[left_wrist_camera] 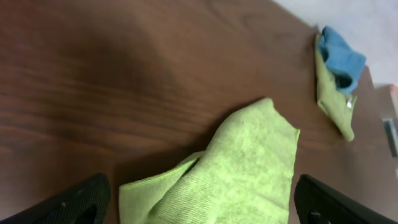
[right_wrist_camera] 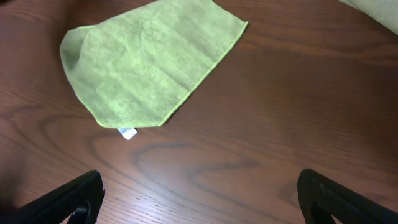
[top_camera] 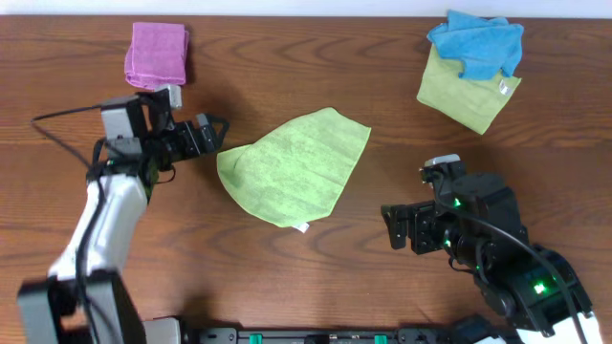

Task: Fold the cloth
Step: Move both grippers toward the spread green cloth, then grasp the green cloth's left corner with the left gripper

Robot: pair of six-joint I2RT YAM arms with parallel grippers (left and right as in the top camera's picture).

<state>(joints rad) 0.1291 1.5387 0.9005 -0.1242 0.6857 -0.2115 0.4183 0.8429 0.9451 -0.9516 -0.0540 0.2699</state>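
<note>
lime-green cloth point(top_camera: 292, 167) lies flat near the middle of the table point(top_camera: 316, 287), between the two arms and held by neither. its long axis in the overhead view runs from about 8 o'clock to 2 o'clock: the narrower, squarer end points toward 2 o'clock and the broader, rounded end sits at 8 o'clock, with the small white tag point(top_camera: 301, 227) peeking out at the 6 o'clock corner. the rounded end looks doubled over, and the left wrist view shows one layer lying over another there, so a first rough fold seems to be in place, though how neat it is cannot be told. the left gripper point(top_camera: 212, 134) hovers just beside that 8 o'clock end, its fingers point(left_wrist_camera: 84, 199) spread wide with nothing between them. the right gripper point(top_camera: 390, 225) waits well apart at the cloth's 4 o'clock side, its fingers point(right_wrist_camera: 74, 196) likewise spread wide and empty. the step in hand reads as lining up for the next grasp. the next move likely calls for the left claw to come down on the near edge, pinch both layers together, and carry them across toward 2 o'clock so the edges meet, while the right arm closes in to pin or lift the tag corner.
</note>
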